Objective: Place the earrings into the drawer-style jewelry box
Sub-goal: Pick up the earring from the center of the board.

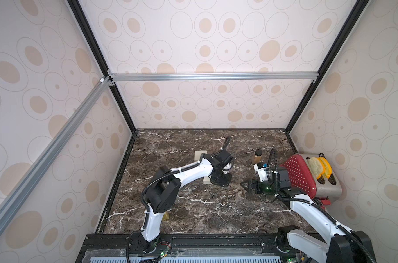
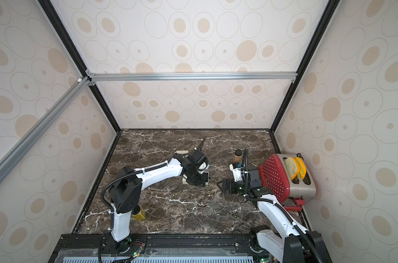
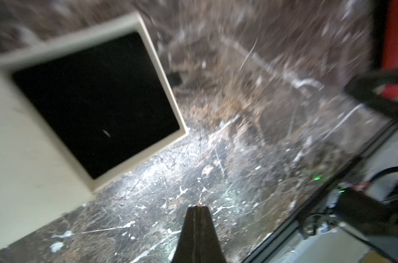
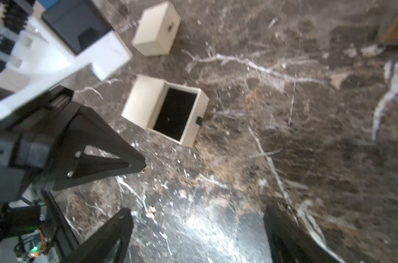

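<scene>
Drawer [image 4: 191,136] open beside left gripper [image 4: 143,168], pinched shut on an earring [image 4: 143,170]; second earring [image 4: 152,213] on tabletop [image 4: 284,136] nearby, by right gripper [image 4: 197,211], jaws wide; neither looked stowed.

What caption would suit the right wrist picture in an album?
Open right gripper poised over a gold earring on the marble table, the jewelry box beyond with its black-lined drawer pulled out.

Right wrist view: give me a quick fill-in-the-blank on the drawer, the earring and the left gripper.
The jewelry box drawer stands ____.
Its lining is ____.
A gold earring lies on the ____, outside the drawer.
The left gripper is ____.
Missing: open; black; table; shut.
</scene>
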Controlling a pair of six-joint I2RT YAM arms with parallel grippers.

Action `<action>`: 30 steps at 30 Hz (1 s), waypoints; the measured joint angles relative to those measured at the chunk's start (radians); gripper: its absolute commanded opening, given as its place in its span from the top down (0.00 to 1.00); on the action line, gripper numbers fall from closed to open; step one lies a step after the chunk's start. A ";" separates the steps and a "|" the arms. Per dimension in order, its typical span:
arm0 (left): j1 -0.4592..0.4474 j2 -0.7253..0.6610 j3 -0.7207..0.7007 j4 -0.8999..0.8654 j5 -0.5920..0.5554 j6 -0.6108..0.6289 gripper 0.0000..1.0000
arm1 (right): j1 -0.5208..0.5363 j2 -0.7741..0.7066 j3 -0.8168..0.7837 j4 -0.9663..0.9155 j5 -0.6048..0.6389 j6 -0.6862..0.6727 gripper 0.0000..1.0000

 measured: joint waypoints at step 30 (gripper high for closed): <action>0.269 -0.092 -0.447 1.044 0.545 -1.088 1.00 | 0.084 0.550 0.202 0.722 -0.351 0.301 0.49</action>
